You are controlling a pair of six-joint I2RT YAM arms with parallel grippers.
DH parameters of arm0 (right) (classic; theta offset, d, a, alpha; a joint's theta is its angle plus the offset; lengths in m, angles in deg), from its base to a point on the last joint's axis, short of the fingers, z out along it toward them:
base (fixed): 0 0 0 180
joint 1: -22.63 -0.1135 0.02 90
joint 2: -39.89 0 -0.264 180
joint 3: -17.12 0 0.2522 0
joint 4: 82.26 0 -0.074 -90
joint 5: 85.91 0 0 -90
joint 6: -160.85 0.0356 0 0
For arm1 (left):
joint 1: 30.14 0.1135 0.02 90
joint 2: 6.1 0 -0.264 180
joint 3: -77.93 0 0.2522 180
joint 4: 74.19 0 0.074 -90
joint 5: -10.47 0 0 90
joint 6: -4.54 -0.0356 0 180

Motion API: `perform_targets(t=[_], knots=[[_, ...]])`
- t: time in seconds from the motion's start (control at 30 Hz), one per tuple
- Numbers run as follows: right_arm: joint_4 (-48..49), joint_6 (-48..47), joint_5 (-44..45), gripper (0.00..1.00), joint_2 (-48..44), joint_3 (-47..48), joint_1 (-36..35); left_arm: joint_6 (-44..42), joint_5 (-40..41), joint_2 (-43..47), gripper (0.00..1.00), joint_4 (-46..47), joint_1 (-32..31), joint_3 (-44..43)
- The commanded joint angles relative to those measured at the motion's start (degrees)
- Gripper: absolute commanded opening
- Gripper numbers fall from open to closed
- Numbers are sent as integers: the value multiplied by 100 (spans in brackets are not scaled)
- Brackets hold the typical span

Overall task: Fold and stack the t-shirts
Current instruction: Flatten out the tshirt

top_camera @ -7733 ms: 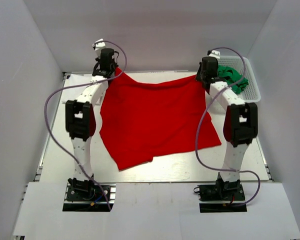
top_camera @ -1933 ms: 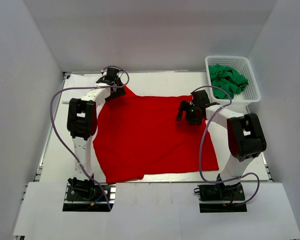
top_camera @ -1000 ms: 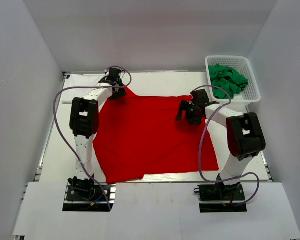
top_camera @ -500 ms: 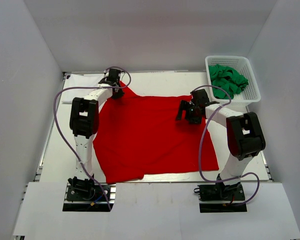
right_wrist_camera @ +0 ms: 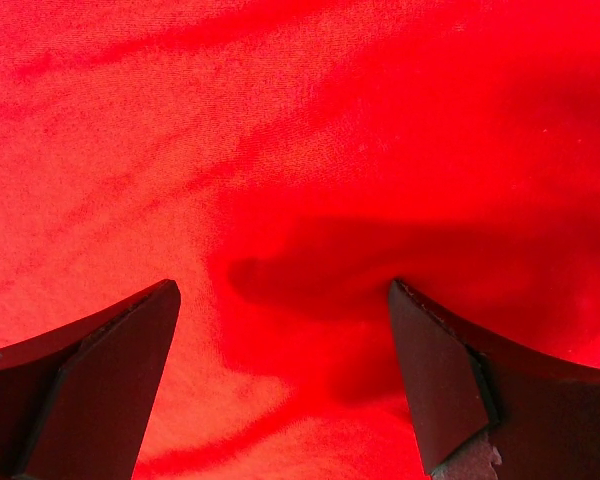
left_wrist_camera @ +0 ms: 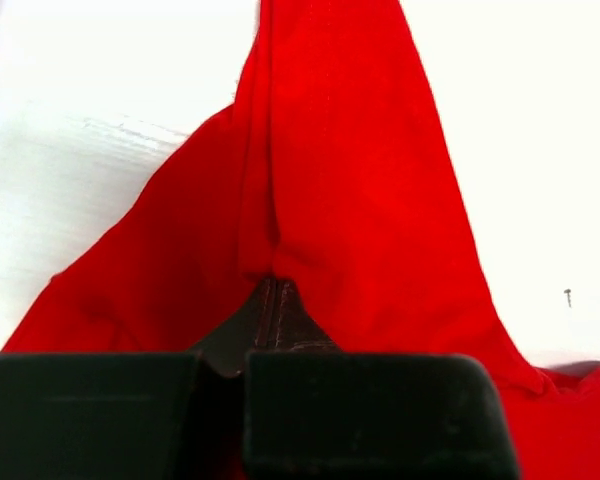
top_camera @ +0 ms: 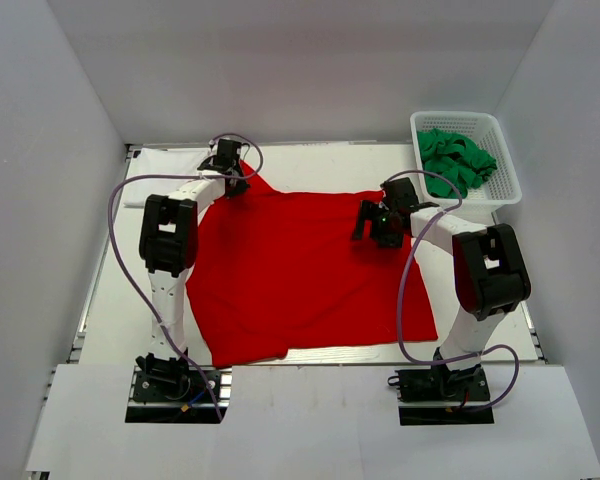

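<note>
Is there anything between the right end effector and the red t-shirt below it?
Nothing visible does. The right end effector hangs open directly over the red t-shirt, with only bare red cloth in the gap.

Bright, even overhead light; table [left_wrist_camera: 520, 120] glares white, soft shadow darkens the red t-shirt [right_wrist_camera: 300, 150] beneath my right gripper [right_wrist_camera: 282, 290].

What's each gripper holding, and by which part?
The left gripper pinches the red t-shirt at its far left corner; the right gripper hangs open over the cloth, holding nothing.
</note>
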Motion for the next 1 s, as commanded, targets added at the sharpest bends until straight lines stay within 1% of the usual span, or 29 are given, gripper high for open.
perform_targets(t=[0.0, 0.1, 0.23, 0.33, 0.43, 0.47, 0.53, 0.57, 0.6, 0.7, 0.77, 0.8, 0.83, 0.87, 0.93, 0.97], knots=[[-143, -63, 45, 90, 123, 111, 25, -177, -228, 260, 0, 630, 21, 50], [-142, -55, 46, 90, 149, 146, 34, -177, -368, 120, 0, 772, 21, -302], [-116, -28, 2, 90, 176, 163, 25, -178, -588, -328, 0, 824, 21, -1047], [-133, -63, 71, 90, 220, 190, 34, -46, -798, -531, 0, 938, 21, -1321], [-195, -98, 142, 90, 272, 286, 34, 103, -1177, -724, 0, 1412, 21, -1497], [-213, -116, 151, 90, 281, 313, 69, 104, -1256, -934, 0, 1491, 21, -1602], [-213, -134, 168, 90, 334, 357, 43, 183, -1389, -1216, 0, 1650, 21, -2023], [-230, -151, 169, 90, 343, 426, 60, 244, -1493, -1365, 1, 1650, 21, -2173], [-256, -151, 177, 90, 387, 444, 52, 245, -1729, -1627, 6, 1946, 21, -2288], [-283, -160, 186, 90, 405, 471, 60, 184, -2047, -1902, 6, 2527, -32, -2718], [-292, -151, 221, 90, 405, 445, 95, 131, -2127, -2148, 6, 2696, -85, -2912], [-301, -169, 213, 90, 413, 436, 95, 131, -2284, -2227, 8, 2696, -85, -3104], [-301, -169, 221, 90, 405, 418, 87, 70, -2285, -2280, 20, 2757, -85, -3167], [-292, -169, 213, 90, 387, 401, 87, 69, -2224, -2280, 44, 2671, -85, -3168], [-266, -151, 212, 90, 361, 383, 87, 7, -2092, -2159, 96, 2618, -85, -2993], [-283, -151, 204, 90, 334, 392, 104, 7, -2022, -2036, 100, 2713, -85, -2836]])
